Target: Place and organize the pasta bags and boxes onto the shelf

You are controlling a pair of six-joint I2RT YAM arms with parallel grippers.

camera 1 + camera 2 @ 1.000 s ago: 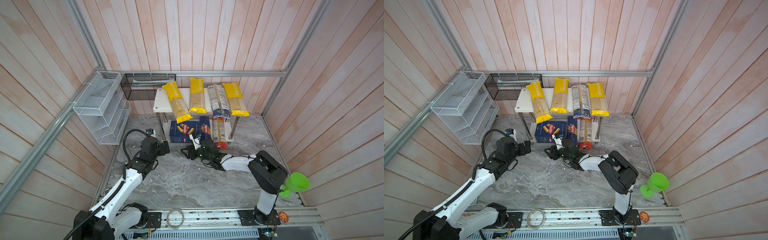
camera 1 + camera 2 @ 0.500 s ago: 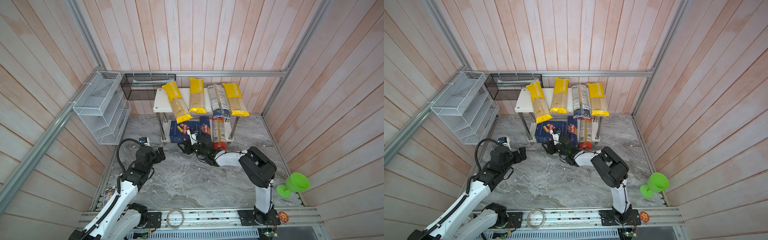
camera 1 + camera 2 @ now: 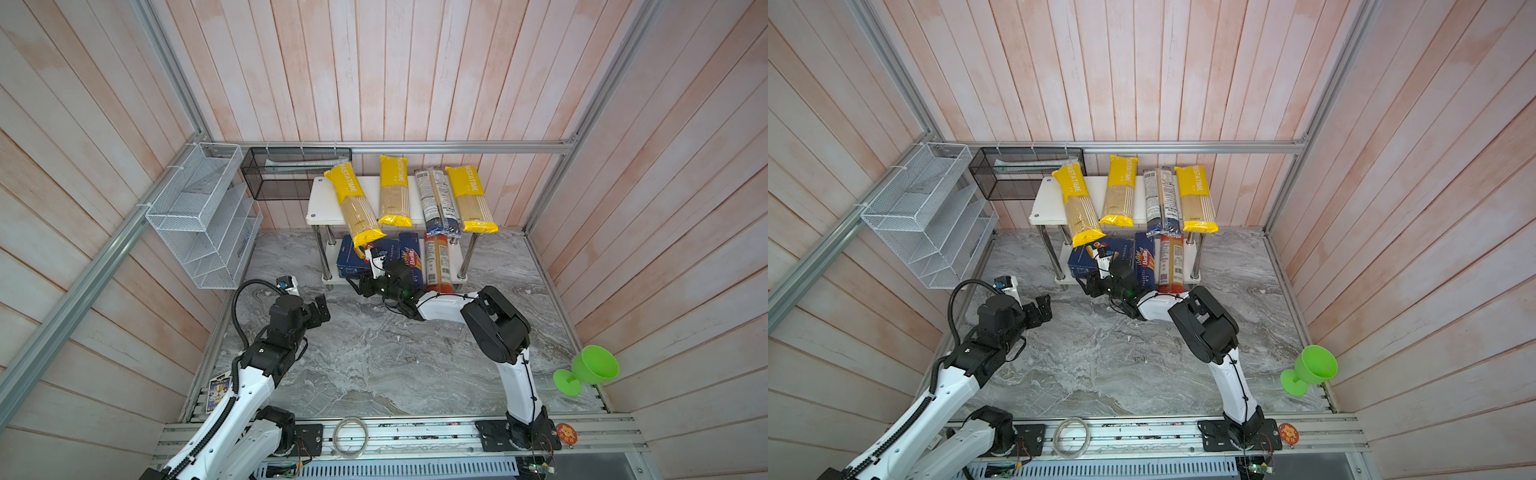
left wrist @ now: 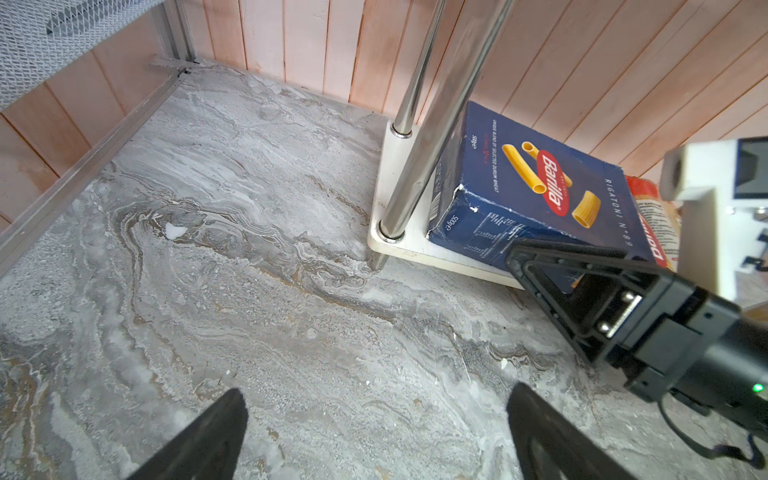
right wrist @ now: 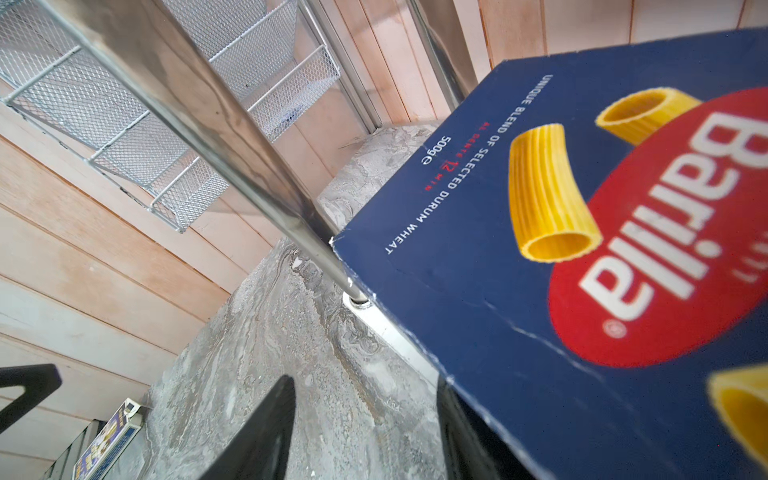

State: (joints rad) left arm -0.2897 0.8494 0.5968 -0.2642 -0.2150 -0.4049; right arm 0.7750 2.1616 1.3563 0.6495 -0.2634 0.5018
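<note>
- Dark blue wide cardboard rigatoni box (image 4: 519, 183) with a red logo is my job now: it lies on the lower tier of the white 2-tier shelf (image 3: 322, 199), its near corner close against a chrome front leg (image 4: 440, 124).
- My right hand (image 5: 365, 386) is released, black fingers apart with only grey marbled desk (image 3: 374, 353) between them. 1 finger sits at the box's near end, so I judge this a nudge, not a lift.
- My left hand (image 4: 378, 392) hangs released and empty over the desk, apart from the shelf.
- Next, as I judge it: press the box squarely further in, clear of that leg.
- Then the leftmost yellow bag (image 3: 355, 208) wants straightening; it lies slanted and overhangs the top tier's front edge.
- Boxes: 2, the rigatoni one and a long narrow dark blue spaghetti box (image 3: 409, 257) just beside it.
- Bags: 5, all on the shelf: 3 yellow and 1 dark blue and clear bag (image 3: 436, 203) on top, 1 red-ended clear bag (image 3: 436, 262) below.
</note>
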